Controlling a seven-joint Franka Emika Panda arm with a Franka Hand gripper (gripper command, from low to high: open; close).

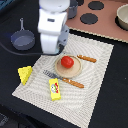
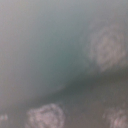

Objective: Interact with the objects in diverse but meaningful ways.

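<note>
Red tomato (image 1: 67, 62), one, sits on the one round tan plate (image 1: 69, 73) mid-placemat (image 1: 95, 80). You've got one yellow holed cheese wedge (image 1: 24, 74) at the placemat's left edge in the exterior view, and one yellow red-marked packet (image 1: 54, 89) on the near part of the mat, just near of the plate. One small grey saucepan (image 1: 23, 39) sits off the mat on the dark table (image 1: 112, 107), far left, long handle pointing away from the camera. Two orange-handled utensils: one (image 1: 64, 80) lies along the plate's near rim with its metal end toward the left, the other (image 1: 87, 58) lies just right of the plate on the far side. Toy stove top (image 1: 100, 17) with dark round burners is far right, and one bowl-like pot (image 1: 122, 16) sits at its right edge. Arm (image 1: 52, 25) comes down from the far side, white wrist hanging over the mat's far-left part, just left of the plate. Fingers are hidden behind the wrist body, so you can't tell whether they're apart or together. Wrist view is a grey-green blur with pale blotches, nothing readable.
</note>
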